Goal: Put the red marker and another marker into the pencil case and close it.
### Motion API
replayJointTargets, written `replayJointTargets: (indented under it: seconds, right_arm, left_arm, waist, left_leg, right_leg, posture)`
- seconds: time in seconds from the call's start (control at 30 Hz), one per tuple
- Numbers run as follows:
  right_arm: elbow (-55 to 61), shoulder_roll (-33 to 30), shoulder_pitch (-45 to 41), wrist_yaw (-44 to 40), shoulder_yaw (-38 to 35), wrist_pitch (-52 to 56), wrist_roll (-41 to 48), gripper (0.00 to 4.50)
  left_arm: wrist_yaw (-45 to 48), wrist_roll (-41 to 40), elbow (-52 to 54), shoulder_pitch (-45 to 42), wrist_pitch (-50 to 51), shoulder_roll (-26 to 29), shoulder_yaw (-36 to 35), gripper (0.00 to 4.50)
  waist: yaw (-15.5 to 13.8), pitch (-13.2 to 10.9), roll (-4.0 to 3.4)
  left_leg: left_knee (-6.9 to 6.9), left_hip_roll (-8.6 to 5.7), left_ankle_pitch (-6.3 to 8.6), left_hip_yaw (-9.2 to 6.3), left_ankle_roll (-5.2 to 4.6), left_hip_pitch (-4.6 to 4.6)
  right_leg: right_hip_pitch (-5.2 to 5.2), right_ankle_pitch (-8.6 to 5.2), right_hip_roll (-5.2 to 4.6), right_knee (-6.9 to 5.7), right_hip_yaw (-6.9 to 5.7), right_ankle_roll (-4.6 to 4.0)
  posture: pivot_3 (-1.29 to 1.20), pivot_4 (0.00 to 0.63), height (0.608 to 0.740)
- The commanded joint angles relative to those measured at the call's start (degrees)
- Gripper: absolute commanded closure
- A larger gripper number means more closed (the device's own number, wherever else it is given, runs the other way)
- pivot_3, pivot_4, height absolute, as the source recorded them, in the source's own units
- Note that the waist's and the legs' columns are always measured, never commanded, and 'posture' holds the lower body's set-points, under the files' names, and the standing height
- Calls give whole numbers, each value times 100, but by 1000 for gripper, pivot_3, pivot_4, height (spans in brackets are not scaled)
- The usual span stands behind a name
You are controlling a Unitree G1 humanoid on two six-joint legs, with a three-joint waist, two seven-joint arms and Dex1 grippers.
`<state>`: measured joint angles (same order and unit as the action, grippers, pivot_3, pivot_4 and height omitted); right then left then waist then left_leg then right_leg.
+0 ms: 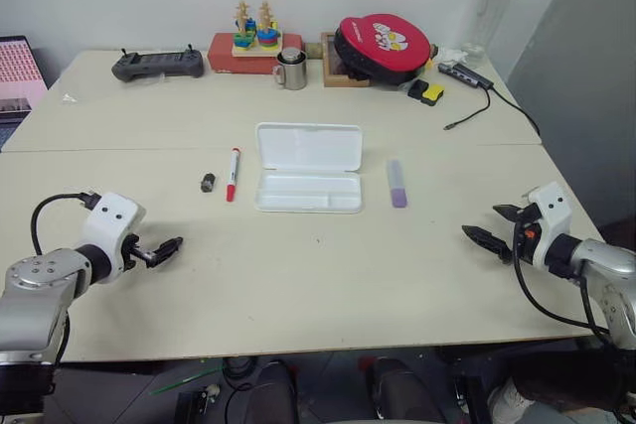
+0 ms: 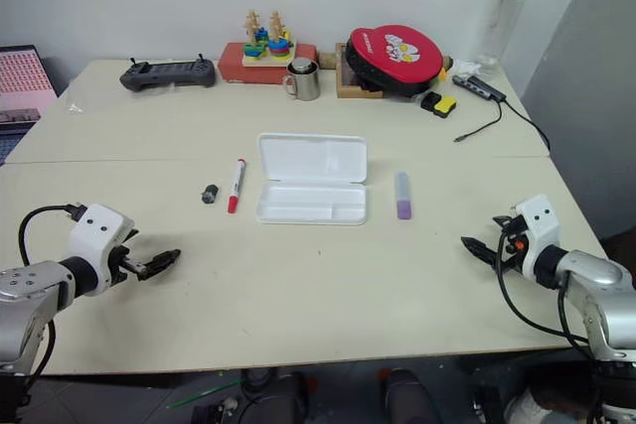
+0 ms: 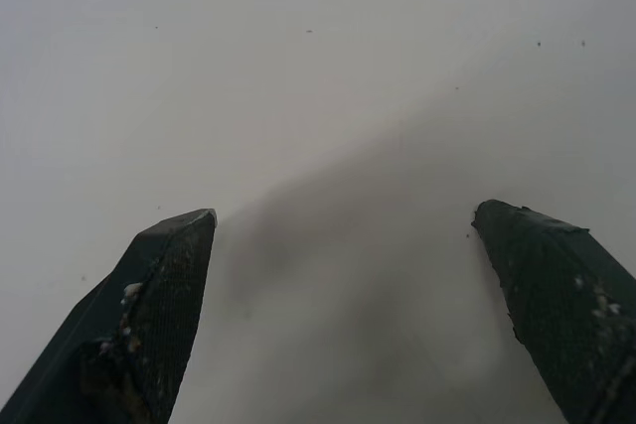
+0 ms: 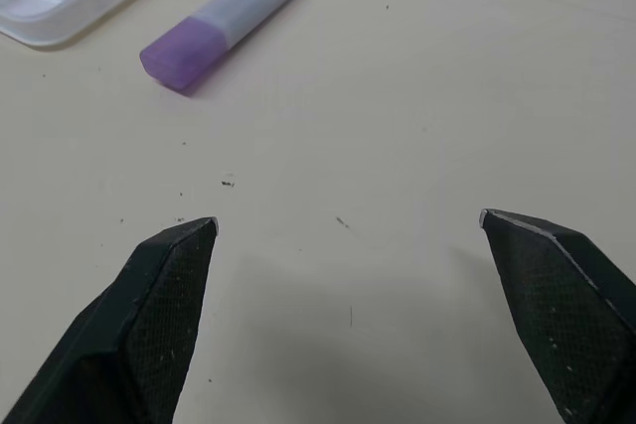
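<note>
So the pencil case (image 1: pixel 308 168) sits open in the middle of the table (image 1: pixel 328 275), lid flat toward the back and the shallow tray toward us, and we can see nothing inside the tray. The red marker (image 1: pixel 233 174) lies just to the left of the case, apart from it, red cap pointing toward us. Further left of that, near the marker but not touching it, there's a small dark cylinder (image 1: pixel 208 183). The other marker, the stubby lavender one (image 1: pixel 397 184), lies on the right side of the case, also apart from it, darker purple end toward us; in the right wrist view it (image 4: pixel 221 23) shows just beside the corner of the tray.

Our left gripper (image 1: pixel 167 248) hangs over the near left part of the table, well apart from everything, fingers (image 3: pixel 164 295) spread wide with nothing between them but bare tabletop. The right gripper (image 1: pixel 497 228) is over the near right side, pointing in toward the lavender marker but well short of it, also spread wide and holding nothing.

Along the back edge we've got a black controller (image 1: pixel 157 64), a red box (image 1: pixel 253 55) with a wooden stacking toy (image 1: pixel 256 32) on it, a metal mug (image 1: pixel 292 69), a round red and black pouch (image 1: pixel 382 47), a small black and yellow thing (image 1: pixel 427 92), a cable hub (image 1: pixel 467 74) and a clear bottle (image 1: pixel 494 7) with a green cap
</note>
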<state>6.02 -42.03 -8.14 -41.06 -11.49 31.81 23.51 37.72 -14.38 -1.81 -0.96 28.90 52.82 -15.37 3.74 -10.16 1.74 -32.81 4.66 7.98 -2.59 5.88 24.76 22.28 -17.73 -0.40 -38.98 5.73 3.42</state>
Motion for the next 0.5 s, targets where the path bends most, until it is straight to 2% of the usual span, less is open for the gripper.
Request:
replayJointTargets:
  seconds: [0.03, 0.5]
  right_arm:
    - [-63, 9, -110, -34, -79, -117, -19, 41]
    - [16, 115, -52, -12, -100, -123, -16, 41]
  left_arm:
    - [-15, 146, 8, 145, 78, 48, -84, 0]
    - [36, 188, 349, -70, 503, 126, -24, 0]
  waist:
    - [-2, 0, 0]
    - [-12, 0, 0]
  left_leg:
    - [0, 0, 0, 0, 0, 0]
    - [-1, -1, 0, 1, 0, 1]
  right_leg:
    - [0, 0, 0, 0, 0, 0]
    - [0, 0, 0, -1, 0, 0]
  posture:
    - [0, 150, 740]
    - [0, 150, 740]
